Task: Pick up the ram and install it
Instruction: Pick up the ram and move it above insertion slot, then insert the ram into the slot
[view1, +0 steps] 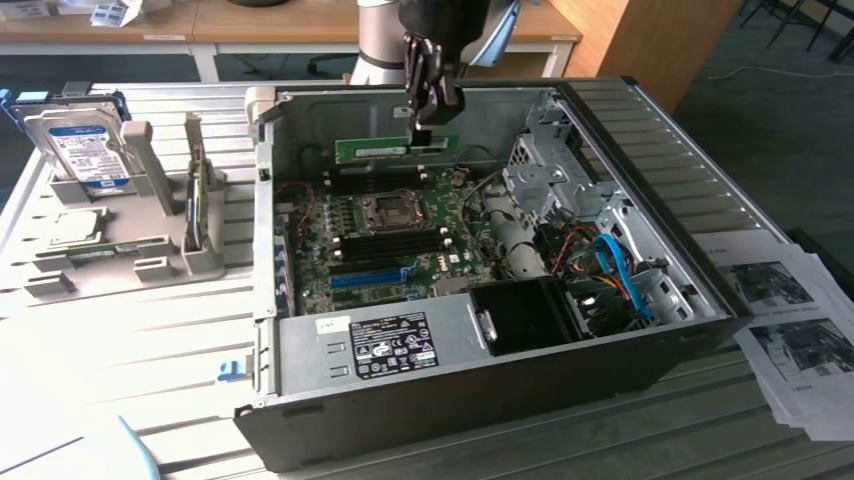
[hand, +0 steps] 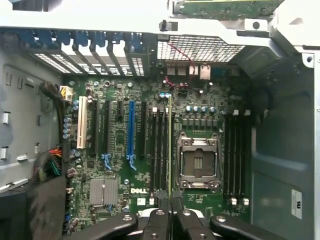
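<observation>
My gripper (view1: 424, 132) is shut on the ram (view1: 398, 149), a narrow green stick held level and on edge above the far part of the open computer case (view1: 641, 160). It hangs clear of the motherboard (view1: 387, 235). In the wrist view the ram (hand: 170, 150) shows edge-on as a thin line rising from between my fingertips (hand: 170, 209). That line runs along the black memory slots (hand: 159, 150) beside the CPU socket (hand: 198, 162). More black slots (hand: 235, 155) lie on the socket's other side.
A blue slot (hand: 131, 130) and a white slot (hand: 81, 122) sit further across the board. At the exterior view's left, a grey fixture (view1: 147, 262) carries a hard drive (view1: 83, 150). Cables (view1: 607, 265) fill the case's right side. Printed papers (view1: 787, 330) lie to its right.
</observation>
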